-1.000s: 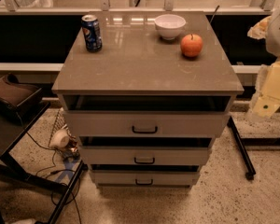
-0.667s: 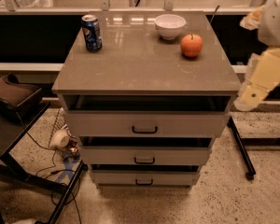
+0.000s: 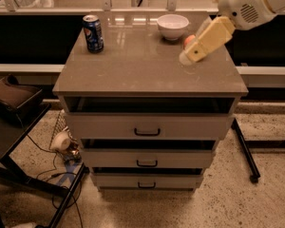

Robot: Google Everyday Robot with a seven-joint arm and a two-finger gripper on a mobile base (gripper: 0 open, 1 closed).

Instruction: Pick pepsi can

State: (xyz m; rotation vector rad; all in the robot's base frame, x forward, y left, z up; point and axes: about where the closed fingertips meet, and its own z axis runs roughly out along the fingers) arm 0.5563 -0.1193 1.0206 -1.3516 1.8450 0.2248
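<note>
The pepsi can (image 3: 93,33), blue with a silver top, stands upright at the back left of the grey cabinet top (image 3: 142,68). My gripper (image 3: 190,56), cream-coloured, hangs from the white arm (image 3: 247,4) over the right side of the top, far to the right of the can. It covers most of the orange-red apple (image 3: 188,40). Nothing is seen held in it.
A white bowl (image 3: 173,26) sits at the back middle, just left of the gripper. The cabinet has three drawers with dark handles (image 3: 147,132). A dark stand (image 3: 14,103) and cables (image 3: 61,151) are at the left on the floor, a wheeled leg (image 3: 244,148) at the right.
The arm has swung in from the right edge, up and to the left, over the cabinet top. The gripper now covers the apple. The can, bowl and apple have not moved.
</note>
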